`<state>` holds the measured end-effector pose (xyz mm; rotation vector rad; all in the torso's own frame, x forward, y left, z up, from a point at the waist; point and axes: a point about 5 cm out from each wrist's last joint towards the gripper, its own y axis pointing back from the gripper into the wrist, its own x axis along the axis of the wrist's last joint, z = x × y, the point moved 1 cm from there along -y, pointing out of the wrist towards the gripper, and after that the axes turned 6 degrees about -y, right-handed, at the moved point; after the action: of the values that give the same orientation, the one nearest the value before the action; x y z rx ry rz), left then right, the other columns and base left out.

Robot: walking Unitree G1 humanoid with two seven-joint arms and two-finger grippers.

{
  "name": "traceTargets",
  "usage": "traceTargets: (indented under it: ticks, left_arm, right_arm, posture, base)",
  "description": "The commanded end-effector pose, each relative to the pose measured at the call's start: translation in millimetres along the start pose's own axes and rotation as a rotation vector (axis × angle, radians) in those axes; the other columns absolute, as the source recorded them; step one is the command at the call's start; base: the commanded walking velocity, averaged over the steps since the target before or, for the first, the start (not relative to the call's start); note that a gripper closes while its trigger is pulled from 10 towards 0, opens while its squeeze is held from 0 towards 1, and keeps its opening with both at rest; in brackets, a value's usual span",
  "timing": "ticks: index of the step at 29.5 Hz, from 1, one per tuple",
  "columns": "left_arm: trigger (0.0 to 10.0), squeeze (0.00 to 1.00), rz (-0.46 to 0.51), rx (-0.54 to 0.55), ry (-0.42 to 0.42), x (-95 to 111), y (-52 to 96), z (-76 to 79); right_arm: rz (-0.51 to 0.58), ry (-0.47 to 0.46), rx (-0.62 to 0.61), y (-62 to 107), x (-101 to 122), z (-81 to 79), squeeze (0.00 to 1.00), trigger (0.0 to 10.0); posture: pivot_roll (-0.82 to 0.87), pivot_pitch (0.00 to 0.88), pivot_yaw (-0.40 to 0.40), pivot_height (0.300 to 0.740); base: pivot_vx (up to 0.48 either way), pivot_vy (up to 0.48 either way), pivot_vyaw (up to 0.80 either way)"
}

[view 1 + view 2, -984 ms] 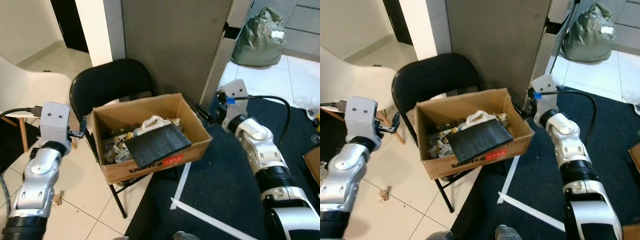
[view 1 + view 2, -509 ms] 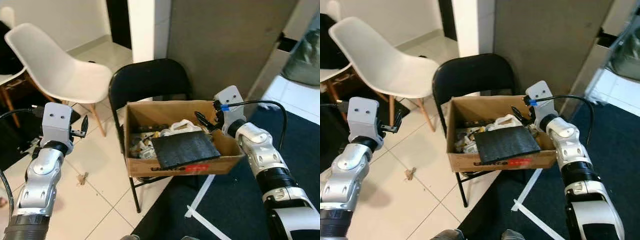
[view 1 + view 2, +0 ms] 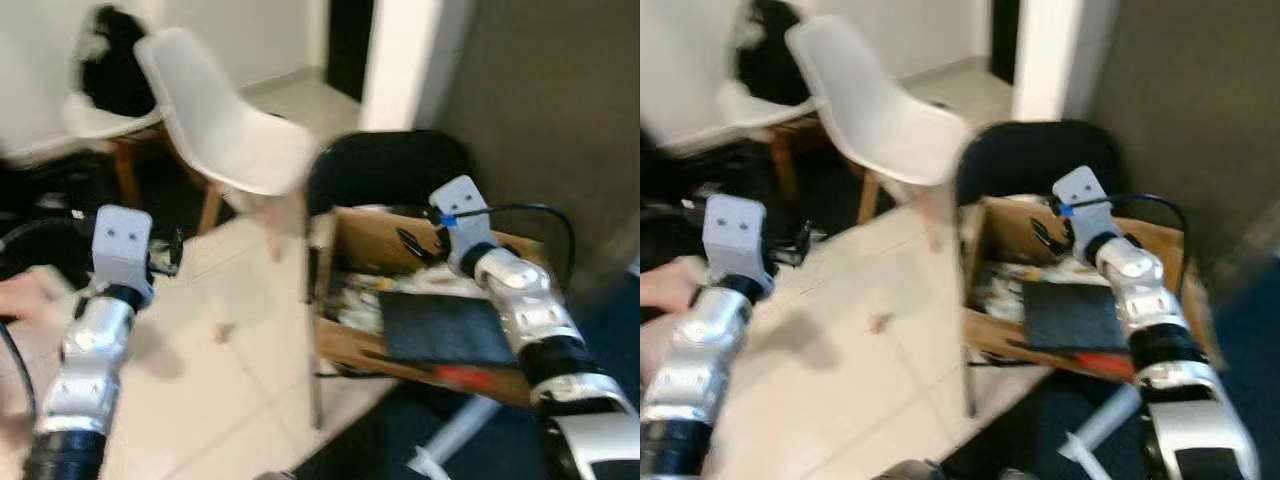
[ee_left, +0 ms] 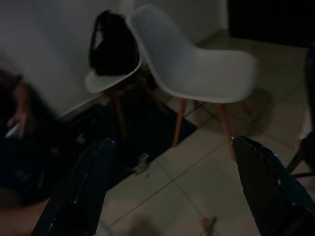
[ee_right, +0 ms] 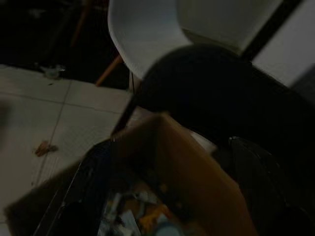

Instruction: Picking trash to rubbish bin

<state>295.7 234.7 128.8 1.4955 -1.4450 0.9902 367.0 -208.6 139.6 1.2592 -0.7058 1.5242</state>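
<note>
Two white chairs (image 3: 225,130); one black folding chair (image 3: 390,170); one cardboard box (image 3: 365,345).

No text can be read; the box (image 3: 380,345) bears a red label (image 3: 462,375) on its front, but the blur leaves its print illegible.

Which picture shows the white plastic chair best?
The left wrist view: the white plastic chair appears sharp, seat and wooden legs whole, framed by the open left claw. Both eye views show it blurred. The right wrist view catches part of its seat behind the black folding chair.
</note>
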Motion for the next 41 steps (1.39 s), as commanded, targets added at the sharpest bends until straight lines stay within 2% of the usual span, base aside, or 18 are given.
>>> traceTargets:
  ticks: [1, 9, 18, 24, 27, 29, 30, 33, 35, 41]
  left_arm:
    - [10.0, 0.00, -0.011, -0.011, 0.002, -3.0, -0.1, 1.4]
    - [10.0, 0.00, -0.009, -0.020, 0.020, -2.6, -0.3, 2.2]
    - [10.0, 0.00, -0.002, -0.030, 0.031, -2.3, -0.5, 4.0]
    - [10.0, 0.00, -0.010, -0.028, 0.055, -10.7, -5.4, 4.5]
    - [10.0, 0.00, -0.110, -0.041, 0.053, -41.8, -4.6, 6.3]
    - [10.0, 0.00, -0.210, -0.028, 0.074, -69.9, 2.9, 4.2]
    - [10.0, 0.00, -0.210, -0.028, 0.074, -69.9, 2.9, 4.2]
    - [10.0, 0.00, -0.341, 0.012, 0.100, -105.1, 20.1, -0.4]
    - [10.0, 0.00, -0.395, 0.026, 0.119, -120.2, 30.2, -2.4]
    - [10.0, 0.00, -0.432, 0.019, 0.141, -132.2, 37.5, -7.5]
  right_arm:
    - [-0.016, 0.013, -0.031, -0.8, -2.0, 2.7, 0.00, 10.0]
    - [-0.052, 0.000, -0.059, -2.1, -5.7, 5.7, 0.00, 10.0]
    - [-0.066, 0.023, -0.045, -2.9, -6.7, 5.1, 0.00, 10.0]
    - [-0.074, 0.007, -0.053, -4.8, -5.6, 11.9, 0.00, 10.0]
    - [-0.161, -0.026, -0.068, -1.0, -27.8, 11.7, 0.00, 10.0]
    - [-0.248, -0.054, -0.093, 7.3, -51.9, 9.1, 0.00, 10.0]
    - [-0.248, -0.054, -0.093, 7.3, -51.9, 9.1, 0.00, 10.0]
    - [-0.359, -0.103, -0.145, 24.3, -85.0, 6.1, 0.00, 10.0]
    - [-0.407, -0.119, -0.152, 33.1, -99.9, 1.8, 0.00, 10.0]
    - [-0.438, -0.120, -0.147, 38.1, -109.0, -1.9, 0.00, 10.0]
  posture:
    - [0.09, 0.000, -0.009, 0.740]
    - [0.09, 0.000, -0.009, 0.740]
    - [0.08, 0.000, -0.007, 0.740]
    - [0.08, 0.000, -0.006, 0.740]
    - [0.08, 0.000, -0.018, 0.740]
    - [0.08, 0.000, -0.022, 0.740]
    - [0.08, 0.000, -0.022, 0.740]
    - [0.09, 0.000, -0.025, 0.740]
    - [0.08, 0.000, -0.020, 0.740]
    - [0.07, 0.000, -0.007, 0.740]
  base:
    - [0.000, 0.000, 0.00]
    - [0.000, 0.000, 0.00]
    - [0.000, 0.000, -0.78]
    - [0.000, 0.000, 0.00]
    - [0.000, 0.000, 0.00]
    - [0.000, 0.000, 0.00]
    - [0.000, 0.000, 0.00]
    - [0.000, 0.000, 0.00]
    - [0.000, 0.000, 0.00]
    - [0.000, 0.000, 0.00]
